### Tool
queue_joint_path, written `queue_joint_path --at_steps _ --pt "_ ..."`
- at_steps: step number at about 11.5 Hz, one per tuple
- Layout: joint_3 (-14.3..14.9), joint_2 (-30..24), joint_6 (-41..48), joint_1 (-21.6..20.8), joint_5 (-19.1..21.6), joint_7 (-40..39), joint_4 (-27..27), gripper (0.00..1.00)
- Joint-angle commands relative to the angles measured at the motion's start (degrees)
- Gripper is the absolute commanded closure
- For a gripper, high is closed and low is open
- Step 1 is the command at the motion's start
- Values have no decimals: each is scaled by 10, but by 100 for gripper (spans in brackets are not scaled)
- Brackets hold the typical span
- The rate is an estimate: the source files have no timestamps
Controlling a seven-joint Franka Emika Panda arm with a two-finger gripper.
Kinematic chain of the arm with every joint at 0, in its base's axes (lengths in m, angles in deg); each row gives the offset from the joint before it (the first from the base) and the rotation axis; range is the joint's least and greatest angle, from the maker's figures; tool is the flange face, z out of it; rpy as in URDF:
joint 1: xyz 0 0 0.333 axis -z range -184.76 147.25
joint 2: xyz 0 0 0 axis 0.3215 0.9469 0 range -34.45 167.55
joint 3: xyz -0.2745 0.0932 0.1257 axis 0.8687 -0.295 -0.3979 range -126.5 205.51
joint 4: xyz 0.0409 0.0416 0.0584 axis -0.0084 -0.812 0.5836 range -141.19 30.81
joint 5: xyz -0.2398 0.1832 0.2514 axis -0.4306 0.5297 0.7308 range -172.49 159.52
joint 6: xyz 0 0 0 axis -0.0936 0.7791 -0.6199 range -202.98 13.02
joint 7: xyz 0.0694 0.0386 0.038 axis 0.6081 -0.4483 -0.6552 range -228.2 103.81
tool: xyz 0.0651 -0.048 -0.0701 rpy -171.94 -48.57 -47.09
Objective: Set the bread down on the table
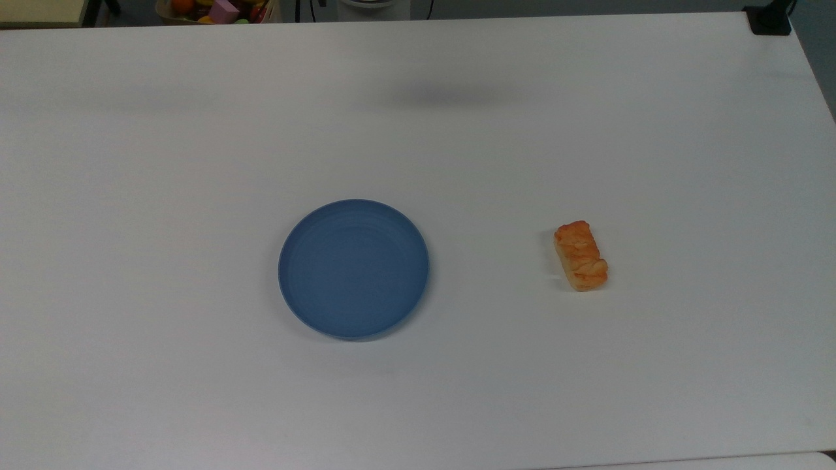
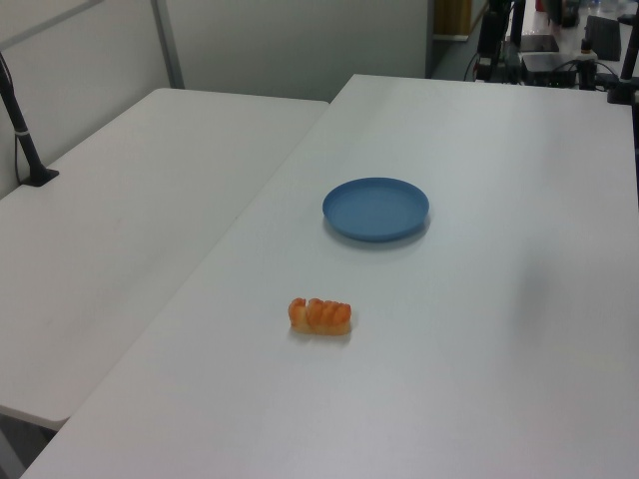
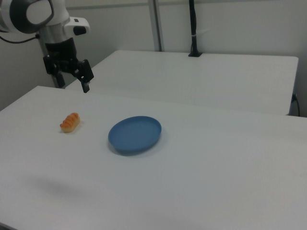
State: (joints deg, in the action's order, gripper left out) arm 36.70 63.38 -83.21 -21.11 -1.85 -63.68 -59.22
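Note:
The bread (image 1: 580,255), a small golden-orange braided loaf, lies flat on the white table (image 1: 457,150), to the right of the blue plate (image 1: 353,268) in the top view. The plate has nothing on it. In the left view the bread (image 2: 320,315) lies nearer the camera than the plate (image 2: 375,208). In the right view my gripper (image 3: 73,84) hangs open and holds nothing, well above the table, up and behind the bread (image 3: 70,122), which rests left of the plate (image 3: 135,133).
A second white table (image 2: 130,220) adjoins along one side, with a black post (image 2: 25,130) clamped to it. A bin of colourful toys (image 1: 219,10) sits beyond the top view's far edge. A black clamp (image 1: 771,19) holds that view's far right corner.

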Motion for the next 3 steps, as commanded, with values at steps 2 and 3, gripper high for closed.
queue_joint_path --at_steps 2,3 --pt "-3 -10 -16 1 3 -11 -22 0" --pt "-3 -10 -17 0 3 -11 -22 0"
